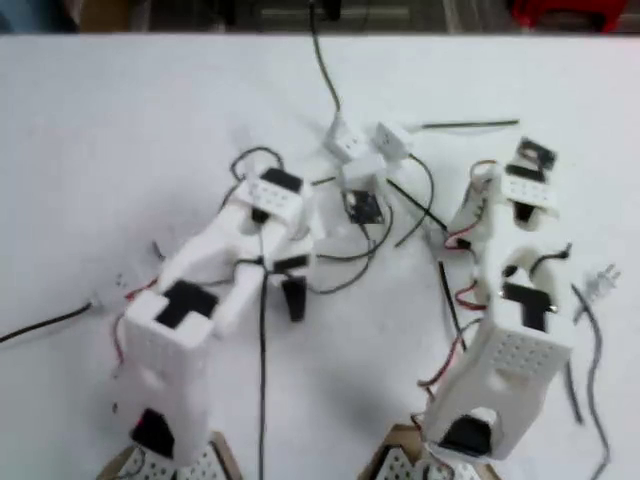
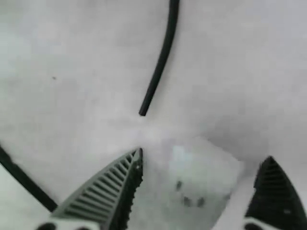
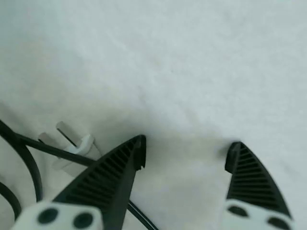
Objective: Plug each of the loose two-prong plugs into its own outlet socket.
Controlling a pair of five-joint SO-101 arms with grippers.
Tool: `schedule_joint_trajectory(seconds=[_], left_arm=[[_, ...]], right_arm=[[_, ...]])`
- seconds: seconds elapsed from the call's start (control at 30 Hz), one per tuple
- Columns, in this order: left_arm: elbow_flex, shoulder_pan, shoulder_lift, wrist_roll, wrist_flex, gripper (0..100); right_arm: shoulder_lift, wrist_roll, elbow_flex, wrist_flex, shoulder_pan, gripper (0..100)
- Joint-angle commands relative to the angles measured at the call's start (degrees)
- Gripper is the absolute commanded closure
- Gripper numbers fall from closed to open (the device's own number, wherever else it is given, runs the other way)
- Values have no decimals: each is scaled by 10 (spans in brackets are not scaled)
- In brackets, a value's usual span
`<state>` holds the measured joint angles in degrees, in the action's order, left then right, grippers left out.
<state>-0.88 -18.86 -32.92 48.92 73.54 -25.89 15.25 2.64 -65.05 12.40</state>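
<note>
I judge the work hardly begun: my left claw is open over an outlet socket, my right claw open, empty, beside a loose plug.

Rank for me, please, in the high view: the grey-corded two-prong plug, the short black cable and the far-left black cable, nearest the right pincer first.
1. Short black cable, just beyond the right pincer, slightly left.
2. Two-prong plug, right of that arm, nearer its base.
3. Far-left black cable, past the left arm.
</note>
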Motion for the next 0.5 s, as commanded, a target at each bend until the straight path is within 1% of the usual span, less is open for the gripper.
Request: schedule_joint_trajectory(seconds=[0.0,0.13,0.3,0.4,0.47], left_arm=[[-71,18,-49,-2,38,712],[-168,36,-104,-2,77,803],[-273,44,-165,-1,151,980],[-324,41,-185,1,214,957],[-353,36,-192,22,262,972]], right_arm=[[8,-6,-7,18,-11,733],[8,-6,-7,18,-11,733],[8,-6,-7,19,-11,733],[8,-6,-7,19,-11,733],[8,-6,-7,19,-11,733]])
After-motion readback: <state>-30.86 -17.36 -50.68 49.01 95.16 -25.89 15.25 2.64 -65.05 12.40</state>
